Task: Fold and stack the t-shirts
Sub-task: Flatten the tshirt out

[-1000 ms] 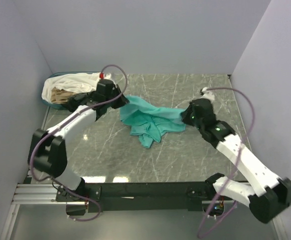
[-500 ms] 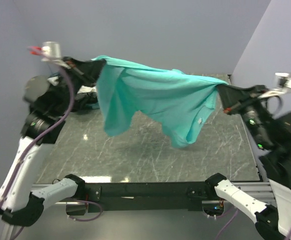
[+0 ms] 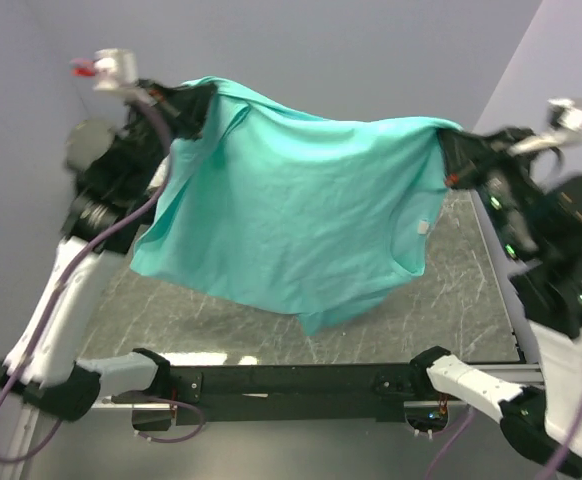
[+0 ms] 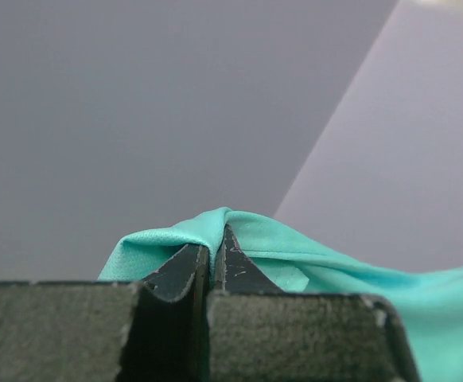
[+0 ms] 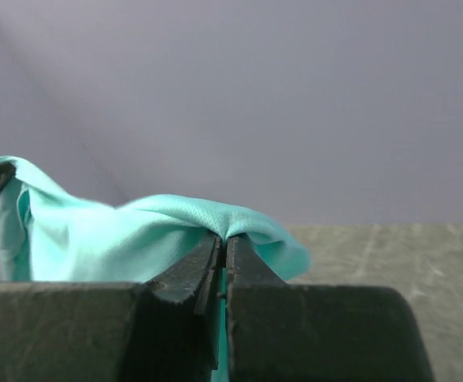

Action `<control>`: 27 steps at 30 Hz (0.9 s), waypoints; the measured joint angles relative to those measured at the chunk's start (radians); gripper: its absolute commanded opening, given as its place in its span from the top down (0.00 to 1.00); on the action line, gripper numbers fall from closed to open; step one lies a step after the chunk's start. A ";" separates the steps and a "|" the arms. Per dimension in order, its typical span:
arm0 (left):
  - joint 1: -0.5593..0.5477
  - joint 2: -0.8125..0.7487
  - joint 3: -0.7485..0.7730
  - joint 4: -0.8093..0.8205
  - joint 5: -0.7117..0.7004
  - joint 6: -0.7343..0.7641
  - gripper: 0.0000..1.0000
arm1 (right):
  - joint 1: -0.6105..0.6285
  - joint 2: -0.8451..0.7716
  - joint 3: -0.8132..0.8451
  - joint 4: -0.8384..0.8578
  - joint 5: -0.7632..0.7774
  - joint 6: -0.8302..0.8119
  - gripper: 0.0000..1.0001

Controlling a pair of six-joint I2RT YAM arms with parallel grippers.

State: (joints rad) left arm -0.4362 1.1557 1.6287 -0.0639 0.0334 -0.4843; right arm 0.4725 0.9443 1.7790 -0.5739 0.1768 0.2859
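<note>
The plain teal-green t-shirt [image 3: 301, 215] hangs spread out in the air between my two raised arms, well above the table. My left gripper [image 3: 206, 98] is shut on its upper left corner; the left wrist view shows the cloth [image 4: 295, 255] pinched between the closed fingers [image 4: 184, 270]. My right gripper [image 3: 446, 140] is shut on the upper right corner, and the right wrist view shows the cloth [image 5: 136, 231] folded over the closed fingertips [image 5: 251, 267]. The shirt's lower edge dangles above the table. The other t-shirts and the basket are hidden behind the cloth and the left arm.
The grey marbled table [image 3: 451, 290] shows below and right of the hanging shirt. Grey walls close in the back and both sides. A black rail [image 3: 291, 380] with the arm bases runs along the near edge.
Both arms went from low over the table to held high. The teal shirt rose from a crumpled heap and now hangs opened flat, wider and lower than half a second ago.
</note>
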 measured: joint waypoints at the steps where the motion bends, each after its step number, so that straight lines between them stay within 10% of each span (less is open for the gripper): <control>1: 0.008 0.039 0.007 -0.002 -0.007 0.007 0.99 | -0.019 0.039 0.000 0.005 0.013 -0.012 1.00; 9: 0.178 0.510 0.225 0.003 0.213 -0.024 0.99 | -0.352 0.393 0.079 0.062 -0.187 -0.032 1.00; 17: 0.265 0.693 0.481 0.022 0.478 -0.082 0.99 | -0.400 0.476 0.208 0.060 -0.329 -0.080 1.00; 26: 0.216 0.271 -0.158 0.152 0.632 0.025 0.99 | -0.408 -0.009 -0.331 0.127 -0.318 -0.094 0.98; 27: 0.183 0.230 -0.245 0.149 0.628 0.061 0.84 | -0.408 -0.066 -0.420 0.121 -0.301 -0.065 0.98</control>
State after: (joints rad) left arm -0.2531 1.3861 1.3838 0.0853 0.6617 -0.4232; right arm 0.0643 0.8780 1.3594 -0.4534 -0.1238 0.2207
